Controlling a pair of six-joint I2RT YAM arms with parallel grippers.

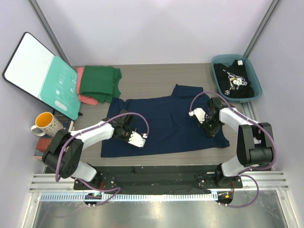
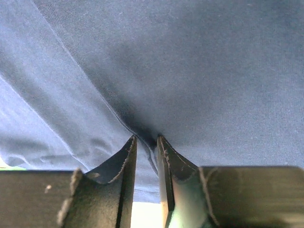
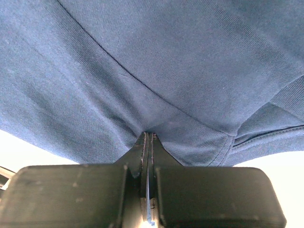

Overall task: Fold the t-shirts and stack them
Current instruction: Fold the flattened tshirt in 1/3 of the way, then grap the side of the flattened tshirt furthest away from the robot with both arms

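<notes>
Navy blue t-shirt (image 1: 166,124) lies spread across the middle of the table (image 1: 152,78), mostly flat, one sleeve poking toward the far edge. Left gripper (image 2: 146,140) is down on the shirt's left part, jaws still part open with a ridge of navy cloth loose between them. Right gripper (image 3: 148,136) is on the shirt's right part near a hem, jaws pressed tight on a small pucker of the same cloth. A dark green t-shirt (image 1: 99,83) sits folded at the far left, on top of a salmon-pink t-shirt (image 1: 89,99); a black t-shirt (image 1: 233,80) with white print waits in the teal bin (image 1: 255,81). Step in hand, as I read it: the first fold of the navy shirt, only the right pinch set. The next move likely calls for opening the right gripper and letting go, leaving the shirt flat on the table.
</notes>
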